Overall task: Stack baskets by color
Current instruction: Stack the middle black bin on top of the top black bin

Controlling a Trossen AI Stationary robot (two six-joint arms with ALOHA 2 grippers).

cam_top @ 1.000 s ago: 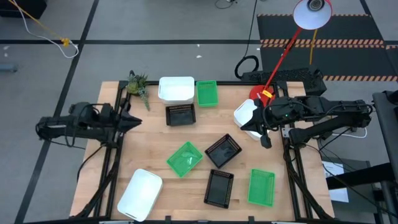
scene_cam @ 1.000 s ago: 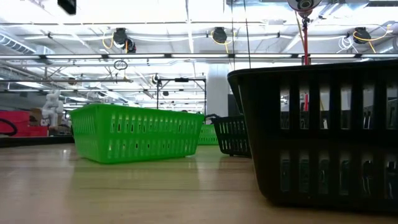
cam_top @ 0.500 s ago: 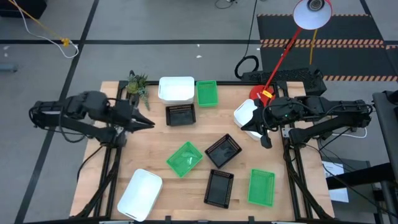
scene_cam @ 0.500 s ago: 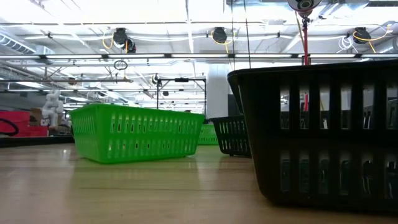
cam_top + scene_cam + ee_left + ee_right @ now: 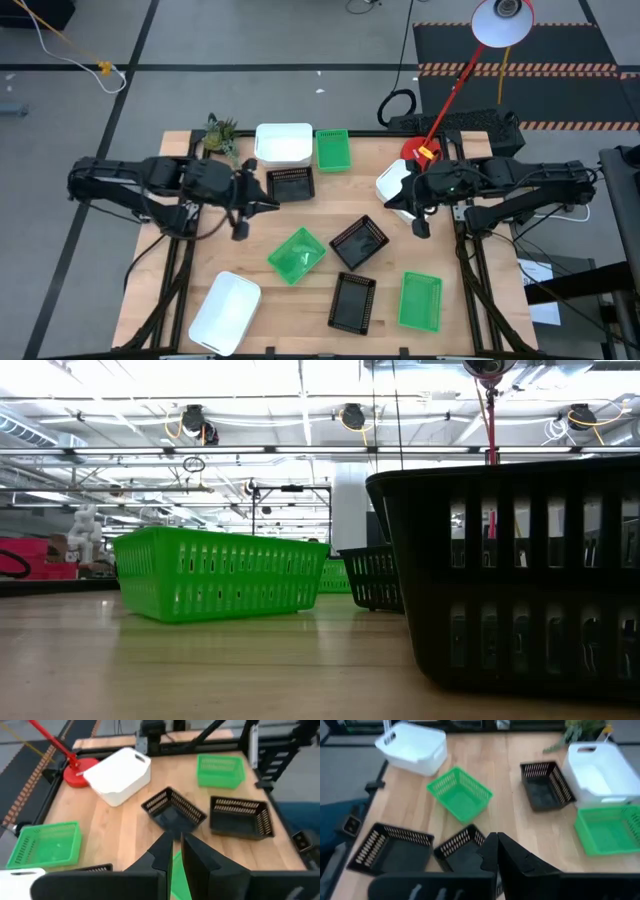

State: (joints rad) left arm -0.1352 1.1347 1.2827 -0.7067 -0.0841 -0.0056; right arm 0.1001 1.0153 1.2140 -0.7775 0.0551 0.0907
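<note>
Across the table [image 5: 240, 260] nine baskets lie scattered, a green one [image 5: 297, 254] at centre, black [image 5: 291, 184] at twelve o'clock; light, stiff, slick, best pinched by a rim; left gripper [image 5: 262, 206] nearly closed, empty, right gripper [image 5: 421, 228] shut, empty.

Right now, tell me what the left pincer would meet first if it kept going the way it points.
Probably the black basket at the table's middle: the left pincer aims straight at it, though the green basket lies low and close beside that line.
</note>
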